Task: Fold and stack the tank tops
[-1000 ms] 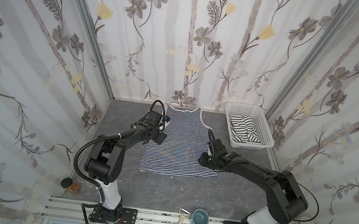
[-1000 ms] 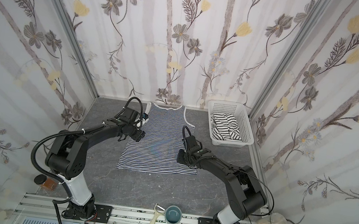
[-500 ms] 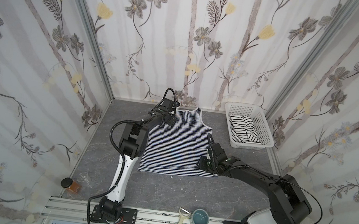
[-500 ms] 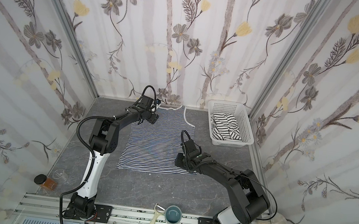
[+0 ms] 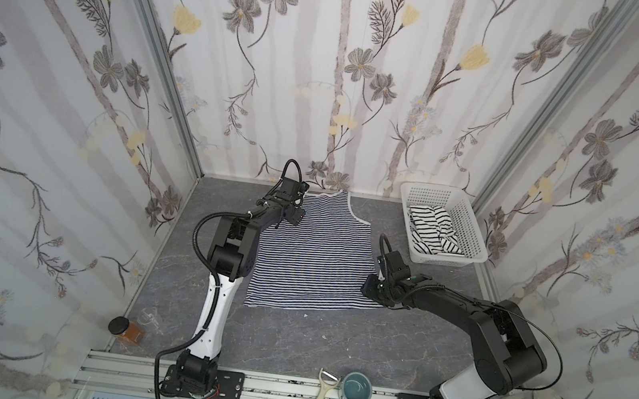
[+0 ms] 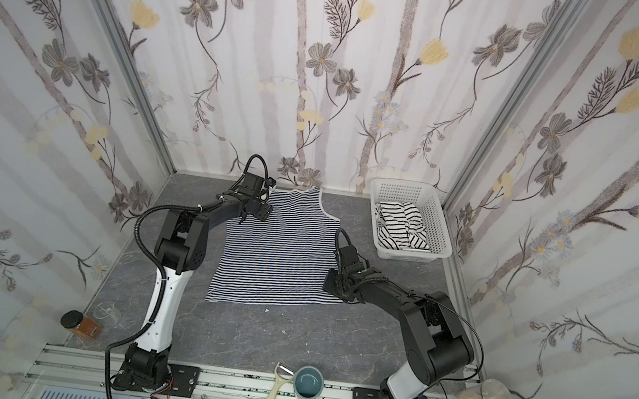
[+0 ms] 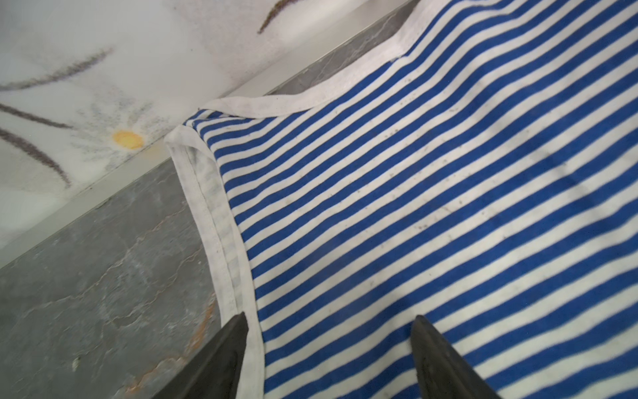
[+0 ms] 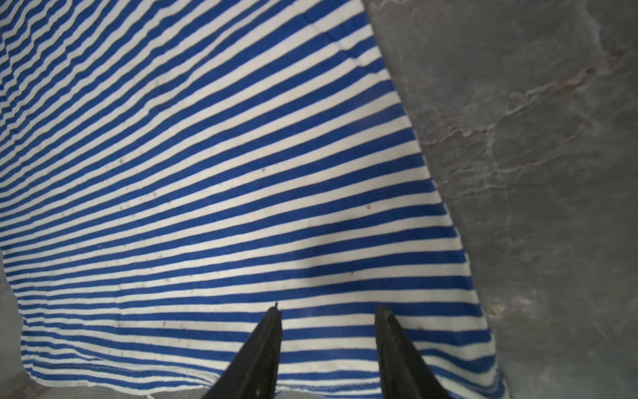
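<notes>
Grey table [image 5: 290, 343] holds the navy top [image 5: 314, 258] flat — the other top [image 5: 430, 223] sits in the basket [image 5: 432, 188]. Left gripper [image 7: 329, 316] gapes at the shoulder, right gripper [image 8: 328, 307] half-spread over the hem corner, both empty. First fold, I judge — next, pinch both edges.

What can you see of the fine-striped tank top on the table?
The fine-striped tank top is soft knit, navy and white, with white binding at neck and armholes. It lies spread flat, unfolded, on the grey table, straps toward the back wall. The left gripper is open over one armhole edge, the right gripper open over a hem corner; whether either touches the cloth cannot be told.
</notes>
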`<state>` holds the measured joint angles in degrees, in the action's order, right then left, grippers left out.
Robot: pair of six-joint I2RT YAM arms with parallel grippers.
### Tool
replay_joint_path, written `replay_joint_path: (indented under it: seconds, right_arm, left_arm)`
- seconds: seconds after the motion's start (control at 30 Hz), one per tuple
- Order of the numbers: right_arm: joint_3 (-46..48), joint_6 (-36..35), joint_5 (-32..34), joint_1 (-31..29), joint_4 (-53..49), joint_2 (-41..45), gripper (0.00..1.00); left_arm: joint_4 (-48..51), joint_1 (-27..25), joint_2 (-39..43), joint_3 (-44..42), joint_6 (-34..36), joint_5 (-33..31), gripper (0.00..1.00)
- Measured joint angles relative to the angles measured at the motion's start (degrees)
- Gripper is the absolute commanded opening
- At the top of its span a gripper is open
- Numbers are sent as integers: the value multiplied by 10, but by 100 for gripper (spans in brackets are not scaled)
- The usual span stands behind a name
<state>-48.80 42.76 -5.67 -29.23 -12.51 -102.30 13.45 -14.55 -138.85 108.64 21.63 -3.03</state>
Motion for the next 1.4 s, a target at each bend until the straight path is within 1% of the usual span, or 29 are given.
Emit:
replay_joint_path:
  seconds: [0.17,0.37,0.5,0.63,0.73,0.8,0.87,0.97,1.03,1.2,1.27,1.4]
  right_arm:
    - [-58,-17,-6,20,-8,-50,48]
    - [-172,-43,-17,31,-40,-139,48]
    - [-246,-59,-16,50,-70,-192,48]
    - [-306,-75,-15,74,-98,-227,48]
    - [-335,-90,-14,83,-114,-225,49]
    - [-336,-102,-16,77,-122,-204,50]
    - [-323,-112,-21,67,-124,-176,51]
    - [-276,-119,-30,46,-119,-137,53]
    - [-241,-120,-35,29,-118,-119,53]
    - [-156,-111,-48,-11,-99,-85,53]
    - [-133,-102,-47,-23,-93,-77,53]
    - [-103,-91,-48,-37,-76,-71,53]
  left_arm:
    - [-16,25,37,-63,0,-5,76]
    - [-14,52,102,-156,0,-14,75]
    - [-5,66,157,-230,-3,-17,75]
    - [-2,76,214,-310,-8,-20,75]
    - [-1,79,262,-374,-11,-23,75]
    - [9,80,294,-407,-16,-23,75]
    - [17,80,323,-423,-23,-22,75]
    - [12,78,358,-422,-38,-6,76]
    - [9,74,362,-408,-43,8,76]
    - [1,44,310,-346,-52,33,76]
    - [1,35,281,-322,-52,44,76]
    - [0,31,224,-283,-54,45,76]
